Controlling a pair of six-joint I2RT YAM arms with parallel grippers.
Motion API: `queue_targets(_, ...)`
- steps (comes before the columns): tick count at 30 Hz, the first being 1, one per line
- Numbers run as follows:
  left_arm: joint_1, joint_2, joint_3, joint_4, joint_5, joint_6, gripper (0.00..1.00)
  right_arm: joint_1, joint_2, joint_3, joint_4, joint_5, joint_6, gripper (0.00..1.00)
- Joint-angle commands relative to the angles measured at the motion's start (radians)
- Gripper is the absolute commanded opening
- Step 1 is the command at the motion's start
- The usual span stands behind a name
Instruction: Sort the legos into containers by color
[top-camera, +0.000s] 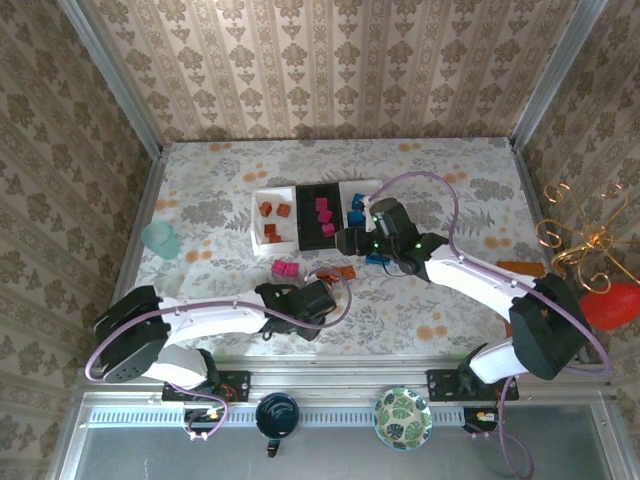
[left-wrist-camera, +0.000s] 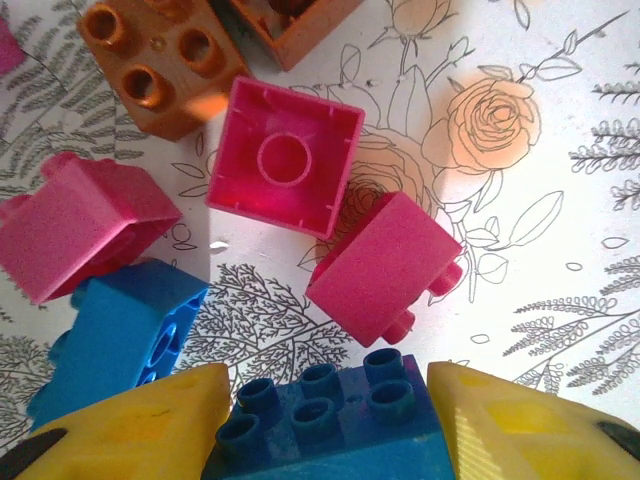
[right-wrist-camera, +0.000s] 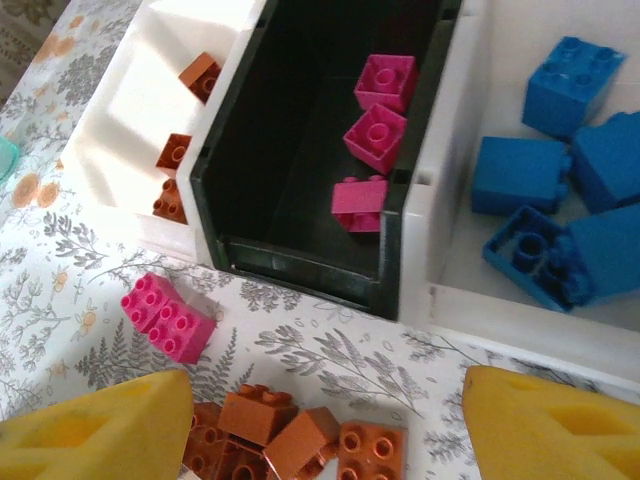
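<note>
Left fingers pinch a blue brick; right fingers spread above orange bricks

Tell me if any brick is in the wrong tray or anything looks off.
Nothing is misplaced: orange bricks lie in the left white tray, pink bricks in the black tray, blue bricks in the right white tray. One blue brick lies upside down, hollow side up.

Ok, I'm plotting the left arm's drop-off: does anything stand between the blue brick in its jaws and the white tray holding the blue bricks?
Probably yes: the right gripper hangs open just before that white tray, near the line from the blue brick. Loose orange bricks lie on the table between too.
</note>
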Motion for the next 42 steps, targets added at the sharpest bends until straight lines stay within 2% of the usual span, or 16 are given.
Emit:
queue_targets(1,0.015,-0.030,0.054,-0.046,-0.022,0.019,0.46,-0.018,-0.098,-0.053,-0.032,0.074,0.046,0.73)
queue_targets(6,0.108,-0.046,0.138,0.032,-0.003,0.109,0.46,-0.030,-0.211,-0.129,-0.039,0.138,0.083,0.74)
queue_targets(10,0.201,0.026,0.267,0.129,0.030,0.189,0.46,-0.032,-0.250,-0.158,-0.049,0.171,0.095,0.74)
queue_targets(18,0.354,0.330,0.588,0.248,0.143,0.251,0.46,-0.032,-0.303,-0.194,-0.077,0.202,0.102,0.74)
queue_targets(29,0.432,0.682,0.977,0.250,0.214,0.221,0.47,-0.032,-0.333,-0.224,-0.101,0.192,0.104,0.74)
queue_targets(31,0.435,0.721,1.030,0.234,0.220,0.216,0.52,-0.033,-0.333,-0.229,-0.102,0.187,0.105,0.74)
queue_targets(35,0.449,0.744,1.072,0.233,0.243,0.188,0.67,-0.032,-0.328,-0.231,-0.098,0.166,0.103,0.75)
queue_targets(42,0.468,0.592,0.943,0.333,0.290,0.142,0.81,-0.027,-0.282,-0.217,-0.061,0.081,0.086,0.75)
